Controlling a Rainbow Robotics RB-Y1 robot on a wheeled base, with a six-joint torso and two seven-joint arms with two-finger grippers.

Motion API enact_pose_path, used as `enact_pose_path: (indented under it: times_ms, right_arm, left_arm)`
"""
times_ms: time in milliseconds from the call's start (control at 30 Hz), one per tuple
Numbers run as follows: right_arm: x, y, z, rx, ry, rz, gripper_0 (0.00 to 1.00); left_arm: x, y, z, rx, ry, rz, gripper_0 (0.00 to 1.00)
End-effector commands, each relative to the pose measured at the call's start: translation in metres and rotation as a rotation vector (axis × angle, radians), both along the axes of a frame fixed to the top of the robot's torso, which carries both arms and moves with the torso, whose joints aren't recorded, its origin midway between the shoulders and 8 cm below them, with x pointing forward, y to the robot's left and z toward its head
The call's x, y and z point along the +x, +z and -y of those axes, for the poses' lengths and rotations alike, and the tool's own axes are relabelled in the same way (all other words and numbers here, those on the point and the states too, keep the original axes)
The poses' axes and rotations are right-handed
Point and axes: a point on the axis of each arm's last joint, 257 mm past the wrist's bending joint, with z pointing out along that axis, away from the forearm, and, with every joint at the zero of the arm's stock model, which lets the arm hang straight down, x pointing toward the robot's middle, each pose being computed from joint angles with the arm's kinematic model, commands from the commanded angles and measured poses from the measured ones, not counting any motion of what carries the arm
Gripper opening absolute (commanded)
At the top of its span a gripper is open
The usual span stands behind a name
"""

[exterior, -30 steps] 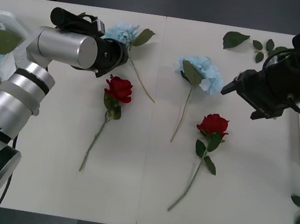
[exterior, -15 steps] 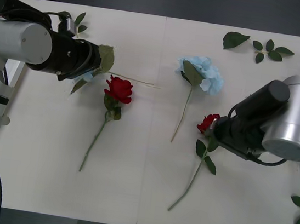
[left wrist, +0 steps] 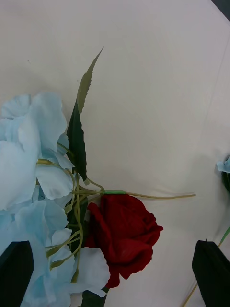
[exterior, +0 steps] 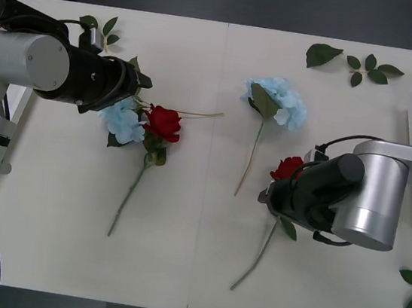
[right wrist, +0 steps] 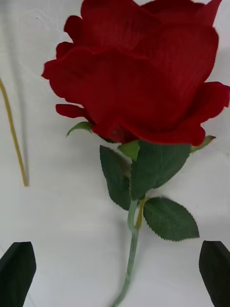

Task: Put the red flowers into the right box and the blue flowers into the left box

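From the front, your right tool (exterior: 270, 197) is now dropping over the desk's (exterior: 190, 273) near rose (exterior: 290, 167), while the blue flower (exterior: 123, 120) has slid beside the left tool (exterior: 141, 82); neither is boxed yet.

At the right wrist, fingers are gaping wide, stem (right wrist: 130, 249) between them.

At the left wrist, fingers are wide, holding nothing; open desk beyond.

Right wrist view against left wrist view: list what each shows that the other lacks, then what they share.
Right wrist alone: a red rose seen close, its stem running down between the open right gripper fingers. Left wrist alone: a pale blue flower lying against another red rose, above the open left gripper. Both: white table, a red bloom, nothing gripped.
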Motion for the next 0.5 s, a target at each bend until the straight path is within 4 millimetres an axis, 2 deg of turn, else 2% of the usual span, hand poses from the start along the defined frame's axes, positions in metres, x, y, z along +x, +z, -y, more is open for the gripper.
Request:
enact_pose_path:
  times_ms: [33,133,300,400,500]
  right_arm:
    - [0.014,-0.005,-0.007,0.010,-0.009,0.016,0.99]
    - [0.024,-0.012,-0.008,0.005,-0.018,0.023,0.99]
    - [0.033,-0.019,-0.008,0.003,-0.021,0.027,0.97]
    - [0.035,-0.021,-0.005,-0.010,-0.015,0.028,0.83]
    - [0.034,-0.023,-0.003,-0.018,-0.006,0.026,0.75]
  left_arm:
    - [0.007,0.027,-0.006,-0.043,0.021,0.042,1.00]
    - [0.005,0.033,-0.008,-0.077,0.038,0.010,1.00]
    - [0.003,0.054,0.005,-0.195,0.100,-0.057,1.00]
    - [0.003,0.063,0.018,-0.315,0.163,-0.109,1.00]
    - [0.002,0.067,0.034,-0.430,0.217,-0.162,1.00]
